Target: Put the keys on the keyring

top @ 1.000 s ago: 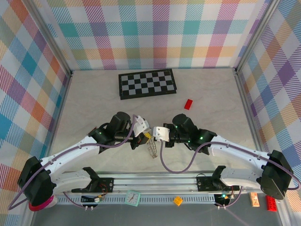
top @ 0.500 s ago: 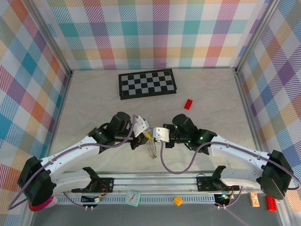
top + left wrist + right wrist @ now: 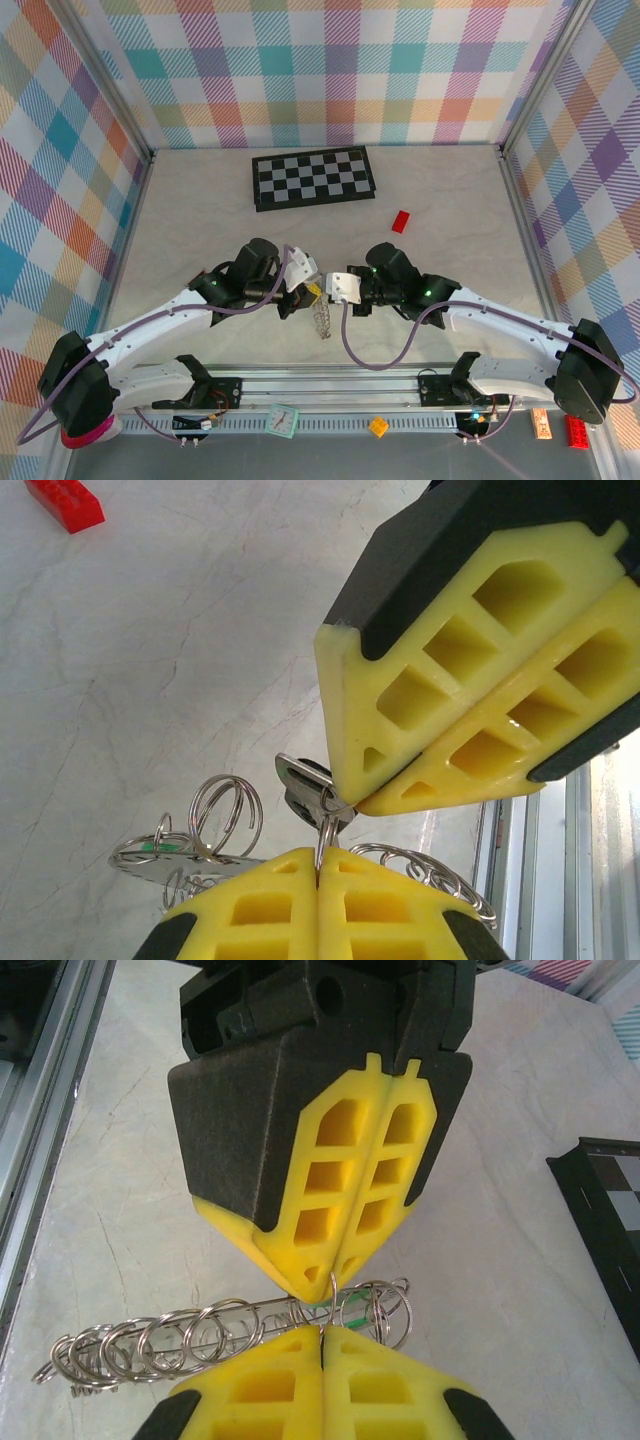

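Near-centre of the table [image 3: 200, 200]: you have both grippers tip to tip. The left gripper [image 3: 318, 868] is clenched on a thin wire loop of the keyring [image 3: 190, 1338], which sits edge-on and stretches from the fingertips toward the near side. The right gripper [image 3: 352, 800] is clenched on a small silver key [image 3: 300, 780]. A green key head [image 3: 352, 1310] shows among the loops.

Table [image 3: 200, 220], perhaps marbled, bears board [image 3: 314, 178], red block [image 3: 401, 221].
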You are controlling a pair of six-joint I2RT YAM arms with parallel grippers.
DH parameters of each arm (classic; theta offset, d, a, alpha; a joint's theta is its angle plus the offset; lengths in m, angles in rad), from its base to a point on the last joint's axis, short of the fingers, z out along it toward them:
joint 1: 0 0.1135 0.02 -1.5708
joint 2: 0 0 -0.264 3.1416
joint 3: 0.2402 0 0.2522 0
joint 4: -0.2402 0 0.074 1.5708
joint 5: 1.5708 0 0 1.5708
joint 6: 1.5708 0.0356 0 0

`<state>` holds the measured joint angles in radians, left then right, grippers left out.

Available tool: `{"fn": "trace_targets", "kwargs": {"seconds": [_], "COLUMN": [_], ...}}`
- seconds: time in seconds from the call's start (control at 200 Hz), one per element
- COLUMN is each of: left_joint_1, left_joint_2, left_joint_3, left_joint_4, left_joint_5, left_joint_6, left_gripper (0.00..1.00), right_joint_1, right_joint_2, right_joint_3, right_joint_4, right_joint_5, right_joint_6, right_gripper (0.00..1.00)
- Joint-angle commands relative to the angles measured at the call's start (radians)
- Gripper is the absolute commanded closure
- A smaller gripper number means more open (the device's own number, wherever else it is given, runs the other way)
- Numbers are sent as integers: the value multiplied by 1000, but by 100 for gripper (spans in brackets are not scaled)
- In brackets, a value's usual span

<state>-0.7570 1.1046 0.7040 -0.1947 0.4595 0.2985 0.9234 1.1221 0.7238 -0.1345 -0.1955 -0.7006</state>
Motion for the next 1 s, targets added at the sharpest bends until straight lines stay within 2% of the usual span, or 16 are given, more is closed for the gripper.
{"fn": "trace_targets", "kwargs": {"seconds": [0.0,0.64,0.995], "left_joint_1": [-1,-2,-4], "left_joint_2": [1,3,5], "left_joint_3": [50,16,-20], "left_joint_4": [57,162,239], "left_joint_5": [-27,-13,-16], "left_joint_6": [-20,-134,-197], "left_gripper": [100,100,100], "right_joint_1": [23,39,40], "right_joint_2": [13,16,23], "right_joint_3": [21,13,13], "right_joint_4": [-62,-31,10], "right_joint_5": [-72,-33,-39], "right_joint_6": [-33,-31,23], "right_gripper": [100,100,100]}}
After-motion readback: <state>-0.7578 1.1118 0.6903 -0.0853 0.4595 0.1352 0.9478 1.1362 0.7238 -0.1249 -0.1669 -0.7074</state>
